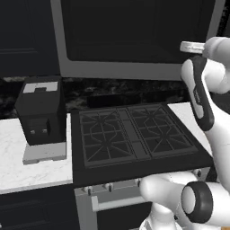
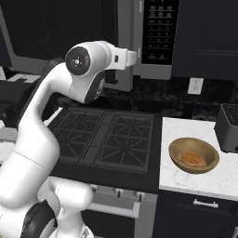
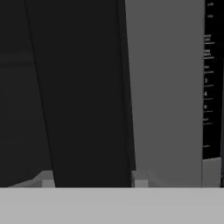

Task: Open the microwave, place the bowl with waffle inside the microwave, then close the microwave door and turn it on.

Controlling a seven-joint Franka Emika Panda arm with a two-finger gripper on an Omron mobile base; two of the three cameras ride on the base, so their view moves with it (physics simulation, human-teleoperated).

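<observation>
On the far left a small black appliance (image 1: 40,114) sits on the white counter (image 1: 27,173), and next to it the stove (image 1: 134,134) fills the middle. Above the stove hangs the microwave (image 1: 134,40), its door (image 1: 139,31) slightly open, dark glass in a grey frame.

The arm is raised toward the door's right side. In the hand view the handle (image 3: 87,92) stands as a dark upright bar directly ahead of the gripper (image 3: 92,180), running top to bottom, with one light fingertip (image 3: 47,180) on each side of its lower end. So the claw is spread wide, straddling the bar, and I cannot tell whether the pads touch it yet. The bar's long axis is vertical and the fingers sit left and right of it, which I judge is what a pull needs: close across the bar, then swing the door outward.

Right of the handle comes the grey frame strip, then the black button panel (image 2: 160,30). It carries rows of small pale markings, too fine to read; I can make out no brand.

Further right, on the white counter beside the stove, the bowl (image 2: 193,155) rests with the waffle (image 2: 193,159) inside it, well apart from the gripper and lower down. A dark toaster (image 2: 228,126) stands just beyond.
</observation>
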